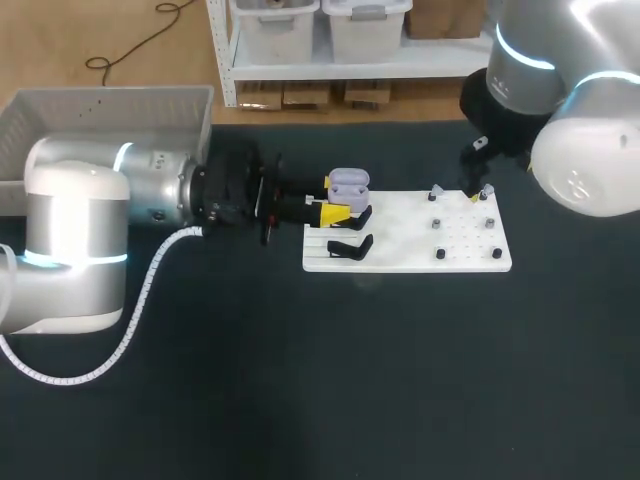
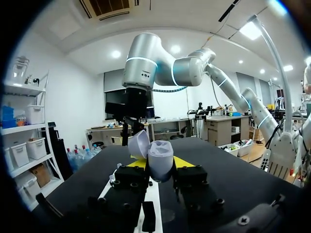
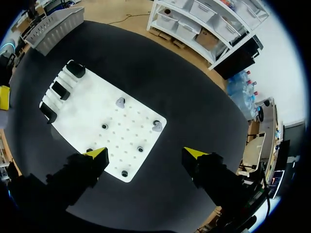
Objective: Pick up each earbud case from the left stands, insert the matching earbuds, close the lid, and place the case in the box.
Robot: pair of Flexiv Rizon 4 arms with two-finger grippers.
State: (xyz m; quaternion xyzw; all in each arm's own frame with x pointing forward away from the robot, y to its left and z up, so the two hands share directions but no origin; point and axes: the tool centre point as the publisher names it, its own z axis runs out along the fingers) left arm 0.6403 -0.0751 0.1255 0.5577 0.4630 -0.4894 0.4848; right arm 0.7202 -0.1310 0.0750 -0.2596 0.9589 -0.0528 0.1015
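Earbud case (image 1: 348, 183), lid (image 2: 138, 143) open, pinched in left gripper (image 1: 338, 212) at the 9 o'clock edge of the white board (image 1: 410, 250). Right gripper (image 3: 146, 153), spread, hangs over the 2 o'clock corner near an earbud (image 3: 157, 126). Risk: case may tilt in the pinch under insertion force. Worktop (image 1: 300, 380) lies open toward the box (image 1: 110, 110) at 10 o'clock.

Silver arms (image 1: 75, 230), glowing blue-white rings (image 1: 523, 55), black tools (image 3: 146, 153) tipped yellow

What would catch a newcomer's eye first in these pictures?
The lilac earbud case, lid open, sits gripped between the yellow tips of the left gripper at the left end of the white board. Next, the right gripper hangs open above the board's right end, where two small grey earbuds sit.
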